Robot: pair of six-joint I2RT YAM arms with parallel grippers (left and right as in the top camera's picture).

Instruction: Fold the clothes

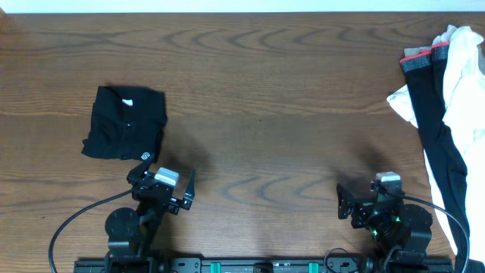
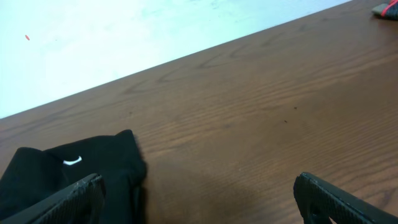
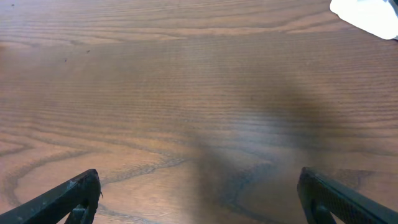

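We see a folded black garment [image 1: 125, 123] lying on the left part of the wooden desk [image 1: 265, 98], a compact, roughly square bundle with slightly uneven edges. It carries a small white tag [image 1: 127, 102] near its far edge and a small white logo [image 1: 145, 156] near its near corner. From the left wrist view the same black cloth [image 2: 62, 174] sits low at the left, its matte surface softly creased, with a small white curved mark [image 2: 73, 162] on top.

At the far right edge of the desk we find a loose heap of clothes [image 1: 447, 114], unfolded. In it, a white garment [image 1: 466, 83] is bunched and rumpled, one corner reaching out to the left. A long black garment [image 1: 436, 129] is draped across it and runs down toward the near edge, topped by a grey band [image 1: 424, 61] with a thin red trim. The right wrist view catches only a white corner [image 3: 367, 12] of this heap at the upper right.

The left gripper [image 1: 163, 174] sits just near of the folded black garment, its jaws spread wide and gripping nothing, one fingertip [image 2: 68, 202] appearing in front of the black cloth. The right gripper [image 1: 369, 193] hangs over bare wood to the left of the heap, jaws likewise released and empty.
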